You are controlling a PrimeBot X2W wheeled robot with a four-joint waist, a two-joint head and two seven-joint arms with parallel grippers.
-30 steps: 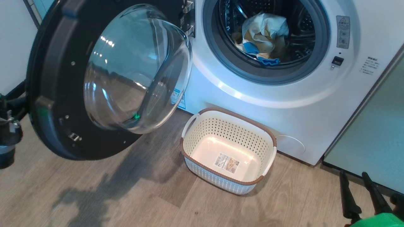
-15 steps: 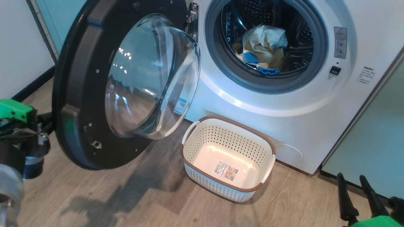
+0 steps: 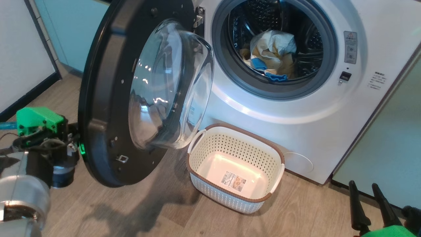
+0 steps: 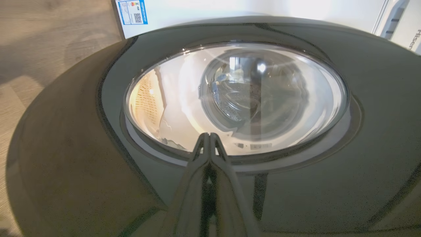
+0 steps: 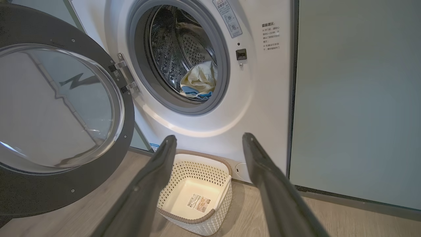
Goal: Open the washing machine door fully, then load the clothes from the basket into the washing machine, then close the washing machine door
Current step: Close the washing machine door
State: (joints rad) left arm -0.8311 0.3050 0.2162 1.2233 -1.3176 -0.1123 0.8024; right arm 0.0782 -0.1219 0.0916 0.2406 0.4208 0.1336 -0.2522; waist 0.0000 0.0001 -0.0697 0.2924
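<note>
The washing machine (image 3: 296, 112) stands with its drum mouth uncovered, and the clothes (image 3: 271, 56) (image 5: 200, 80) lie inside the steel drum. Its black washing machine door (image 3: 102, 98) (image 5: 49, 194) hangs half swung on the left hinge, glass bowl facing the machine. My left gripper (image 4: 209, 135) is shut, its tips against the door's outer face (image 4: 82, 148) just below the glass; in the head view its green wrist mount (image 3: 39, 121) sits behind the door's outer edge. The basket (image 3: 243, 130) (image 5: 197, 154) stands empty on the floor before the machine. My right gripper (image 3: 363, 185) (image 5: 210, 140) is open at the lower right, holding nothing.
A pale green cabinet (image 3: 388, 148) stands right of the machine. A white panel with a dark base strip (image 3: 19, 59) is at the far left. The wooden floor (image 3: 164, 214) runs in front of the basket, shaded by the door.
The door has swung further toward the machine, and my left arm has followed behind it into view. The right gripper has hardly moved. The head camera has shifted slightly.
</note>
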